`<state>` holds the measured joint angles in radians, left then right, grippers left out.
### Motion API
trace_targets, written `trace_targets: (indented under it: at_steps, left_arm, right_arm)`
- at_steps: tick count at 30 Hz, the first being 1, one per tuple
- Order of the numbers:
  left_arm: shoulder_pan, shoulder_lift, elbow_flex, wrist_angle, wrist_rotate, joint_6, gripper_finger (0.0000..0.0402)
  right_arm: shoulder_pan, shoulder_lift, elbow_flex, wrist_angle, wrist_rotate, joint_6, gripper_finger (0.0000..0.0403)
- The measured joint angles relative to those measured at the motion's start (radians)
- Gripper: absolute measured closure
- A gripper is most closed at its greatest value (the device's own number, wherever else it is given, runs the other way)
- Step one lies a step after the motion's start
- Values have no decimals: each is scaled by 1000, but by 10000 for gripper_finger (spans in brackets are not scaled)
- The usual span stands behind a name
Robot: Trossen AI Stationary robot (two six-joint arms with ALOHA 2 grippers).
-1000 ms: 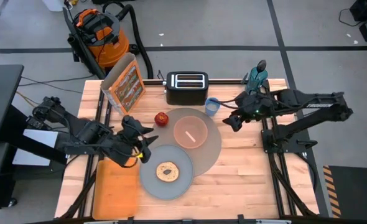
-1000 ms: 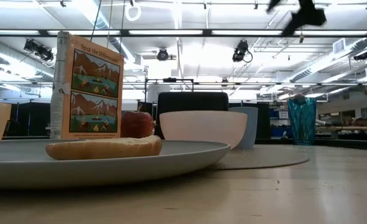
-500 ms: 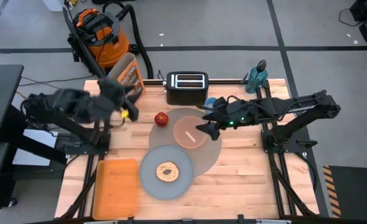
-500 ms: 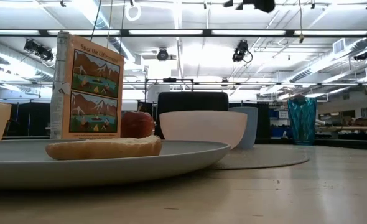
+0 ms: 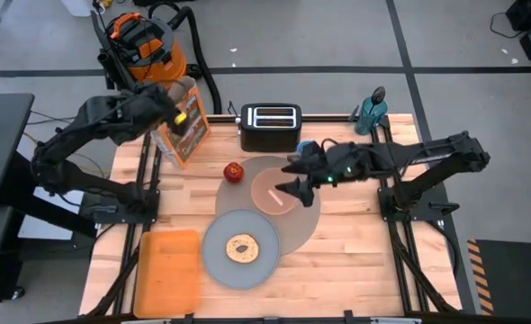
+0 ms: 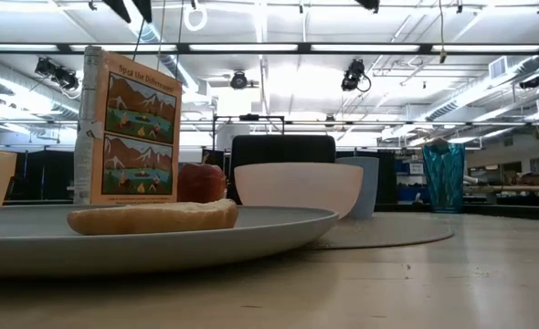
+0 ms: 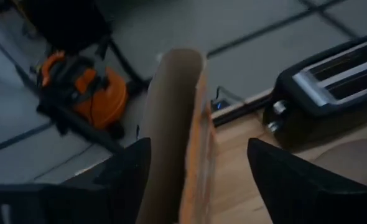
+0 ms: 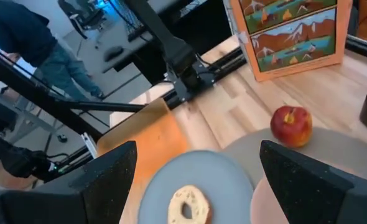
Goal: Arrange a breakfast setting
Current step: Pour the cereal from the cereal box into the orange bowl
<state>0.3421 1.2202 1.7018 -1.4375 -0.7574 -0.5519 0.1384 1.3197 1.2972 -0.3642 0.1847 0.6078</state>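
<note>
Breakfast setting, placement step: mat (image 5: 303,219), plate (image 5: 213,259), bowl (image 5: 275,192) on the mat, apple (image 5: 234,171) at the mat's edge and cup (image 5: 307,152) behind are laid out. The right gripper (image 5: 286,175), fingers spread and empty, hovers over the bowl, rising. The left gripper (image 7: 196,180), also spread and empty, hangs over the box (image 5: 184,126) at the table's rear left.

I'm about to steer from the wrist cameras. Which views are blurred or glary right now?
Left wrist view: soft and smeared, cereal box and toaster fuzzy. Right wrist view: fairly sharp on the apple. Low view: bright ceiling lights, near plate edge soft. High view: clear.
</note>
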Motion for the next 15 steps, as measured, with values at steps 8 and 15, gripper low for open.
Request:
trace_targets:
  at_steps: [8, 15]
  left_arm:
    - [255, 85, 0, 76, 252, 199, 125]
    - [407, 179, 0, 85, 376, 272, 139]
  right_arm:
    - [-194, 0, 0, 90, -208, -95, 55]
    - [-287, 0, 0, 72, -323, -116, 55]
